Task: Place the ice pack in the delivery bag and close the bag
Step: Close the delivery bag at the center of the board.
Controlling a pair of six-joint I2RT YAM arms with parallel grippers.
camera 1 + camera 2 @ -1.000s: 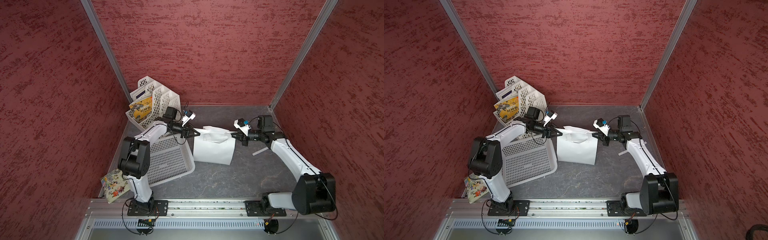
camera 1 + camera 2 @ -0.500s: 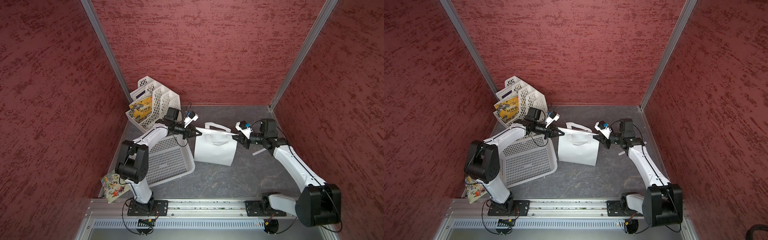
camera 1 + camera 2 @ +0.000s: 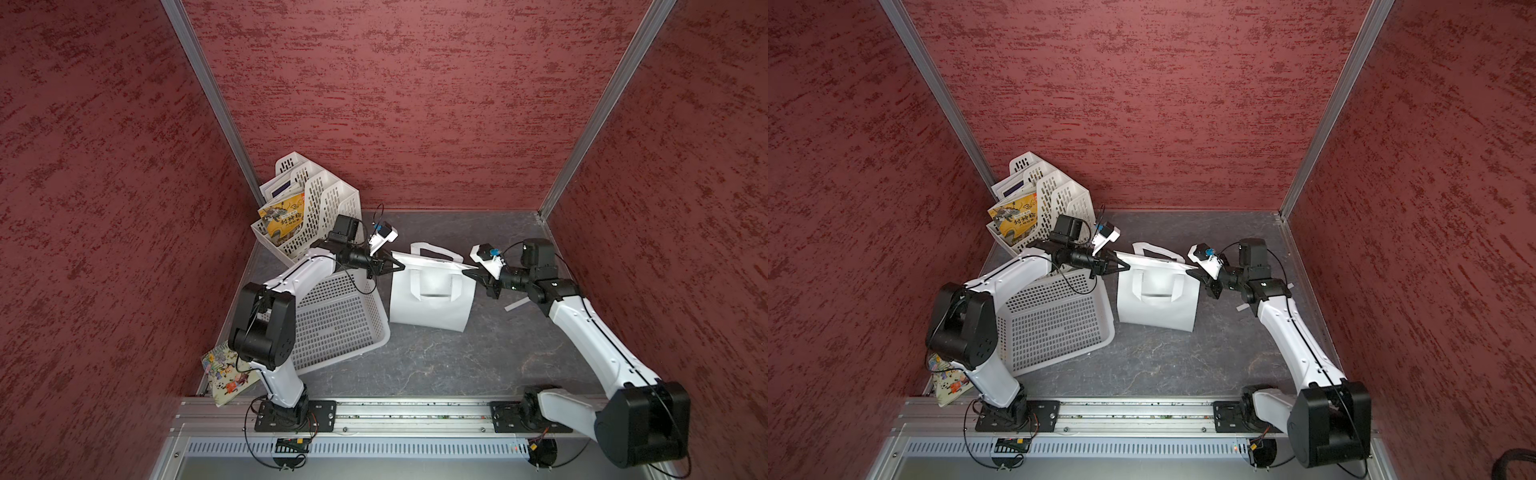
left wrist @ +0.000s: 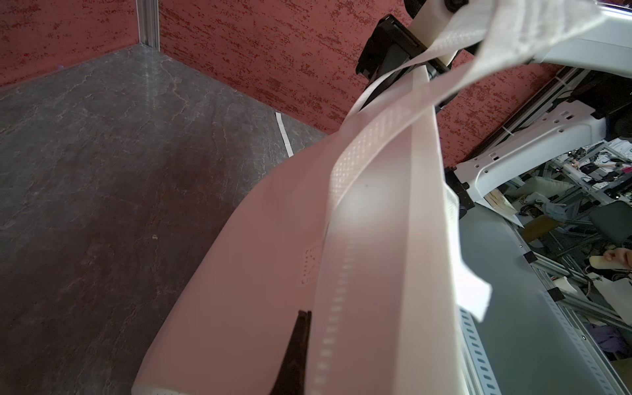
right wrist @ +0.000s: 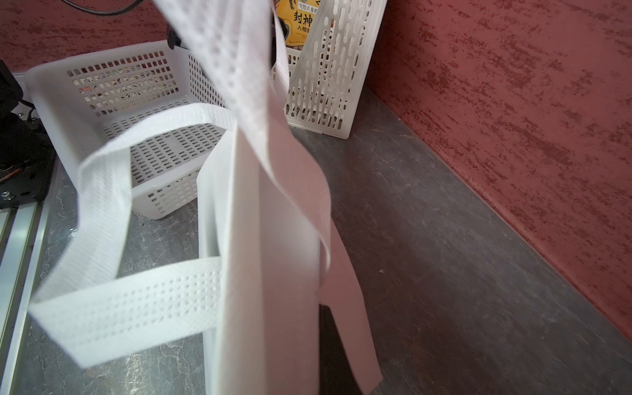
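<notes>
"Delivery bag [image 3: 428, 307], where's it sitting?"

"On the grey table [image 3: 436, 365], about the middle. It's upright, just beside the white perforated basket [image 3: 332, 328], which is the biggest thing down there and is on the robot's left."

"Anything else sizeable?"

"A white slotted file rack [image 3: 328, 203] is tucked into the far left corner."

"And the claws?"

"There's one at each top corner of the bag. The left gripper [image 3: 397, 266] is pinched tight on the corner nearest the basket. The right gripper [image 3: 467, 272] is clamped on the opposite corner. The bag's top edge runs in a straight line between them in both top views."

"Handles?"

"The front handle [image 3: 434, 286] sticks out from the near face, and the back handle [image 3: 432, 249] loops up behind."

"Small stuff?"

"A yellow book [image 3: 284, 218] stands in the rack. A picture book [image 3: 226, 374] lies at the front edge by the left arm's base. A strip of white tape [image 3: 515, 306] lies on the table just beside the right arm."
</notes>
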